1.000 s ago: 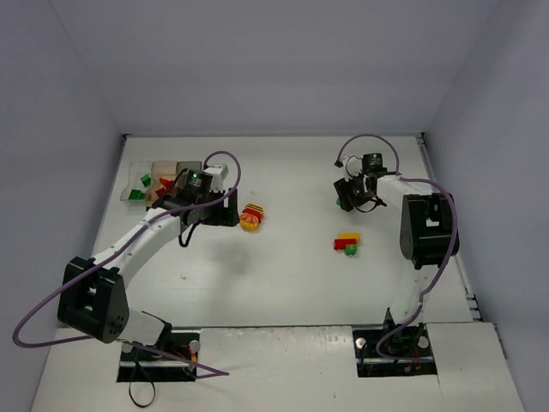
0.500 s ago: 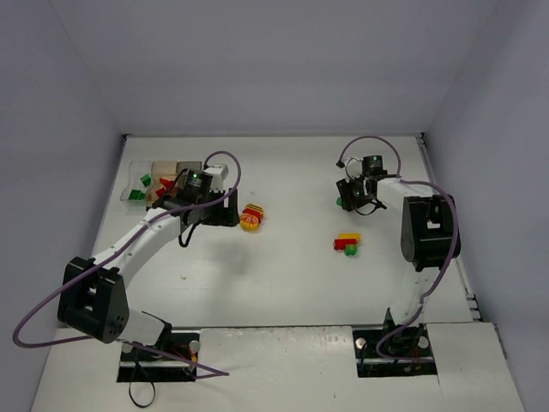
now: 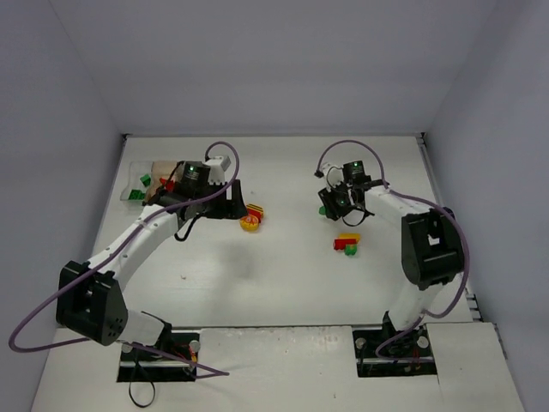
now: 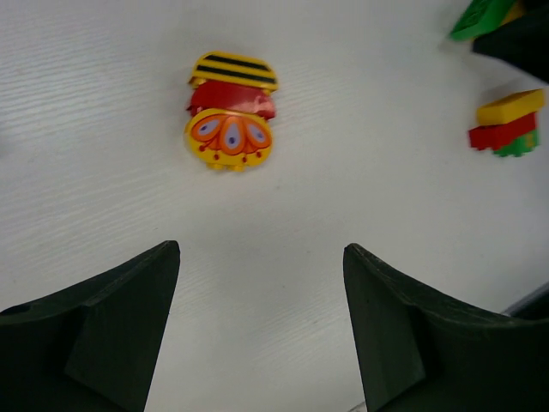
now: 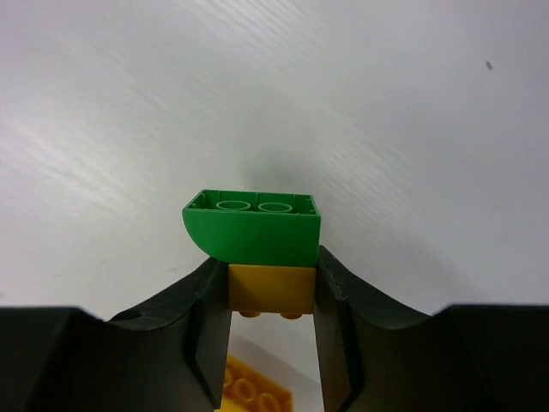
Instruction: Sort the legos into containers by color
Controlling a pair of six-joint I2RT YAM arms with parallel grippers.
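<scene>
My right gripper (image 5: 268, 275) is shut on a small clump, a green curved lego (image 5: 253, 227) on a yellow lego (image 5: 268, 287), held above the table; it shows at centre right in the top view (image 3: 329, 206). My left gripper (image 4: 262, 249) is open and empty, just short of a yellow-and-red clump (image 4: 230, 112), which also shows in the top view (image 3: 250, 217). A red, yellow and green clump (image 3: 346, 244) lies below the right gripper. The containers (image 3: 137, 176) stand at far left, partly hidden by the left arm, with green and red legos inside.
The yellow lego (image 5: 253, 390) of the red-yellow-green clump lies on the table under the right gripper. The red-yellow-green clump (image 4: 506, 129) sits at the right edge of the left wrist view. Grey walls close the table at the back and sides.
My right gripper has moved left and a little nearer with the green-and-yellow clump in it. My left gripper has shifted slightly toward the yellow-and-red clump.
</scene>
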